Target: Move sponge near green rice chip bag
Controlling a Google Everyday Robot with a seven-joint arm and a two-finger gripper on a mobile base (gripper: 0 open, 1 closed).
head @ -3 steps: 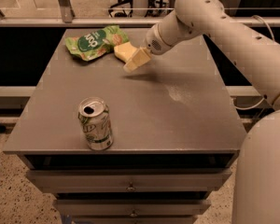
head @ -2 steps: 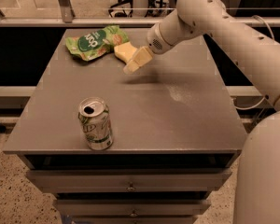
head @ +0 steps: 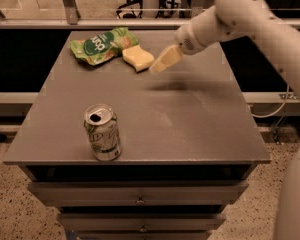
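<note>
As the sponge (head: 138, 58) lay against the chip bag (head: 102, 45), your gripper (head: 155, 68) hovered just right of it, empty; open or closed, I could not tell. Only retreat seemed left.

The grey table (head: 190, 124) bears the green rice chip bag (head: 101, 45), the sponge (head: 138, 58) just beside it, and a soda can (head: 103, 132). The gripper (head: 162, 61) hovers beside the sponge.
</note>
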